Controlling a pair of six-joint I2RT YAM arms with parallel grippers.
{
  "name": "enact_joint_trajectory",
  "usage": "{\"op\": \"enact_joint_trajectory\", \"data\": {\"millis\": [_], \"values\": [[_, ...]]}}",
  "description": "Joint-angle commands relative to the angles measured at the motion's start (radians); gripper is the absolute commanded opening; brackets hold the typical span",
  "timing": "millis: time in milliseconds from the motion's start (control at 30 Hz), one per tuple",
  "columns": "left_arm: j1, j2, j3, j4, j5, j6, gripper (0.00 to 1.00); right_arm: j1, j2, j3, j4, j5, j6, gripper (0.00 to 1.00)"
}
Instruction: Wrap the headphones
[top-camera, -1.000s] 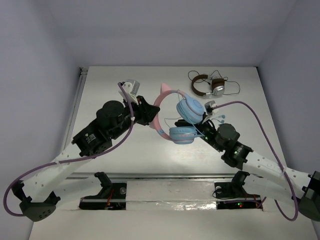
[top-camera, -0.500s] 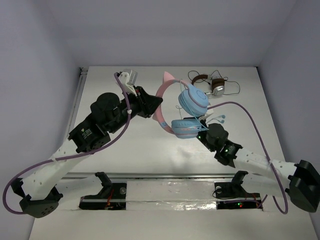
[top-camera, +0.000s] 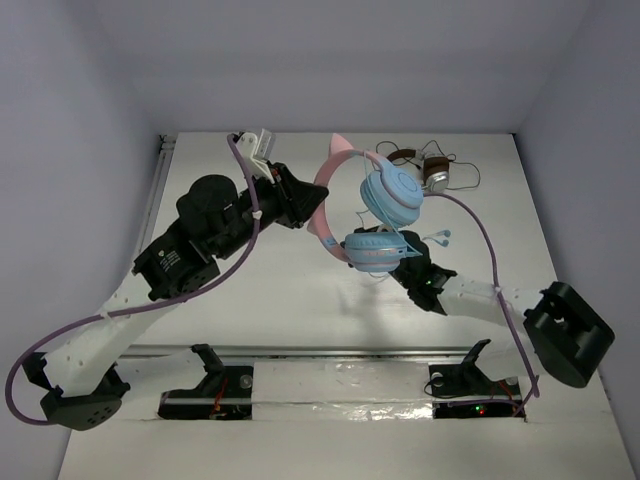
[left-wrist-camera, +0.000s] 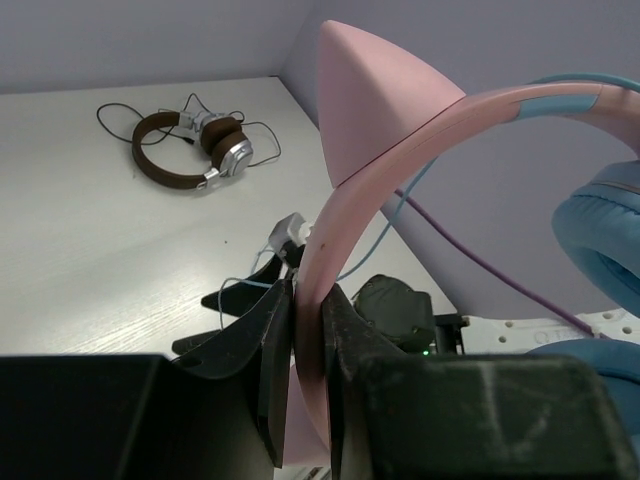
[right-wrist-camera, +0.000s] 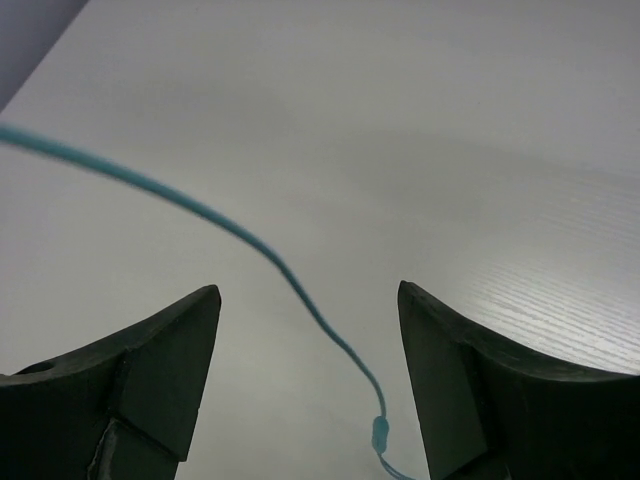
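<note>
Where lilac walls (top-camera: 300, 60) meet, white tbl (top-camera: 280, 300), headphones (top-camera: 390, 195) above it.

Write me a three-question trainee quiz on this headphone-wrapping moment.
1. True or false: the left gripper is shut on the pink headband.
2. The right gripper is: A) open, with the pale-blue cable running between its jaws; B) shut on the cable; C) shut on an ear cup.
3. Fill in: the brown-and-silver headphones lie on the ____.
Key: 1 true; 2 A; 3 table.
</note>
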Motion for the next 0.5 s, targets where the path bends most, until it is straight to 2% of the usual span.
{"op": "enact_joint_trajectory", "data": {"millis": [0,33,100,133,200,333,400,467], "values": [[0.004,-0.017,0.083,0.085,0.006,-0.016,0.0,-0.003,0.04,0.033,0.105,-0.035,0.006,0.77],[0.004,-0.016,0.089,0.083,0.004,-0.013,0.0,-0.003,0.048,0.021,0.123,-0.038,0.014,0.76],[0.004,-0.014,0.094,0.085,-0.002,-0.013,0.0,-0.003,0.055,0.012,0.154,-0.042,0.033,0.68],[0.004,-0.013,0.097,0.083,-0.005,-0.011,0.0,-0.003,0.068,0.013,0.155,-0.048,0.04,0.57],[0.004,-0.008,0.098,0.085,-0.016,-0.014,0.0,-0.003,0.078,0.016,0.156,-0.065,0.054,0.46],[0.004,-0.016,0.091,0.102,-0.085,-0.019,0.0,-0.003,0.082,-0.016,0.182,-0.168,0.129,0.07],[0.004,-0.04,0.044,0.16,-0.143,-0.034,0.0,0.037,0.048,-0.047,0.197,-0.165,0.151,0.01],[0.004,-0.056,0.016,0.209,-0.216,-0.046,0.0,0.059,0.023,-0.048,0.159,-0.137,0.166,0.0]]}}
